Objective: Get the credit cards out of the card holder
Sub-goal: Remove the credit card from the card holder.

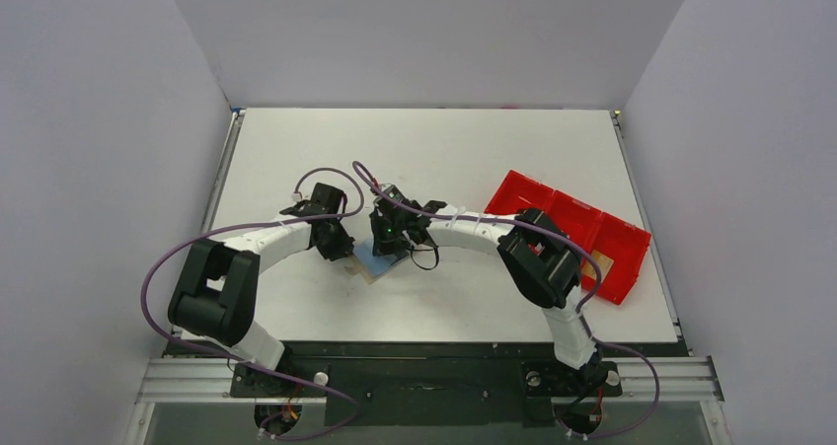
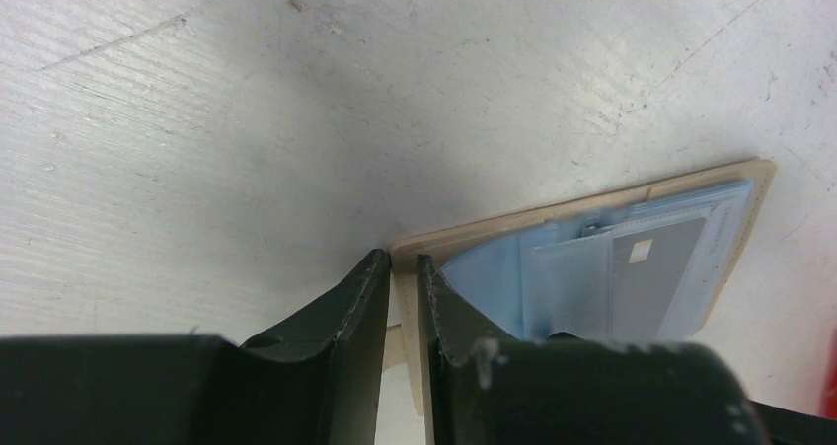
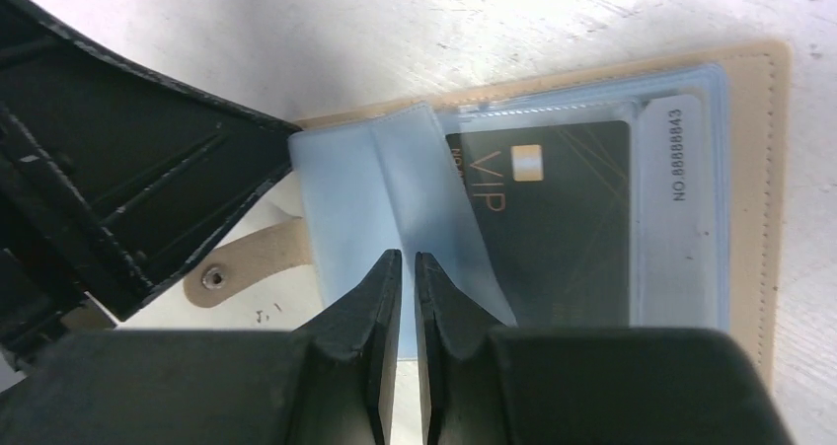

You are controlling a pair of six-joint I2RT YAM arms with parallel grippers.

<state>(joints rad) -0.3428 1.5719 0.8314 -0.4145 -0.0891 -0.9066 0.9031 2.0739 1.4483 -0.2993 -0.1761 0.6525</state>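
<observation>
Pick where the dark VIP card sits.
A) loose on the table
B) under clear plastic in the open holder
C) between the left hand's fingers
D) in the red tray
B: the right wrist view shows the VIP card under hazy plastic inside the open tan holder.

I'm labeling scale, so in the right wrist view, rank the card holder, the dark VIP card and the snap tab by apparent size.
Largest to smallest: card holder, dark VIP card, snap tab.
</observation>
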